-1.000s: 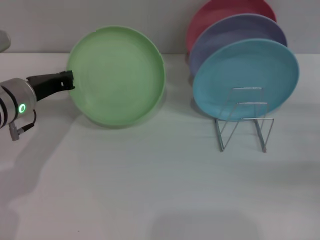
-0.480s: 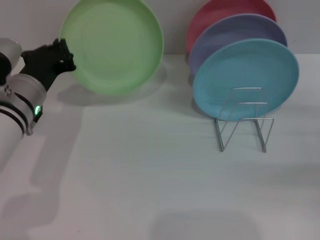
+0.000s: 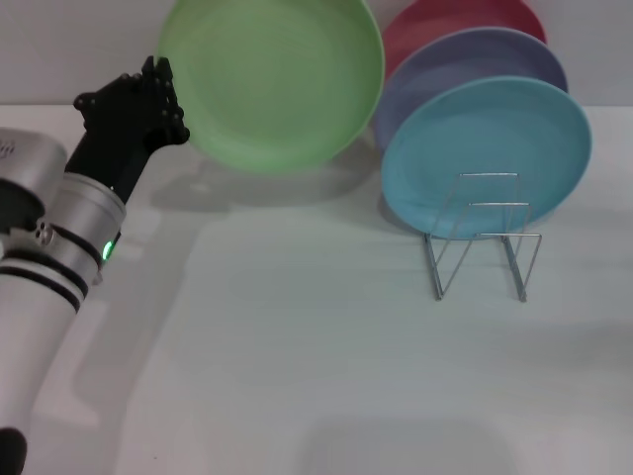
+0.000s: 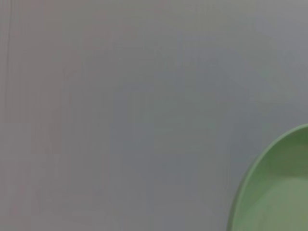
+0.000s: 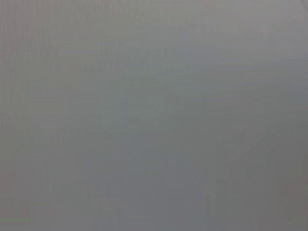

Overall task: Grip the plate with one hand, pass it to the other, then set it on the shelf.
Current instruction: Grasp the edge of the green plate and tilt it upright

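White table (image 3: pixel 297 376): four plates (three racked), left end effector (image 3: pixel 170 117) gripping green plate (image 3: pixel 272 79).

Left gripper (image 3: pixel 163 109) raised, clamped (right arm unseen)

The light green plate (image 3: pixel 270 84) runs off the top edge of the head view, so its upper rim is cut away; in the left wrist view only a curved slice of it shows at a corner (image 4: pixel 276 192). The lavender plate (image 3: pixel 475 69) is partly covered by the sky-blue plate (image 3: pixel 485 153), and the red plate (image 3: pixel 435 25) behind both shows only as a crescent. The right wrist view is plain grey throughout. The left gripper (image 3: pixel 163 104) meets the green plate's rim, but its fingertips cannot be made out.
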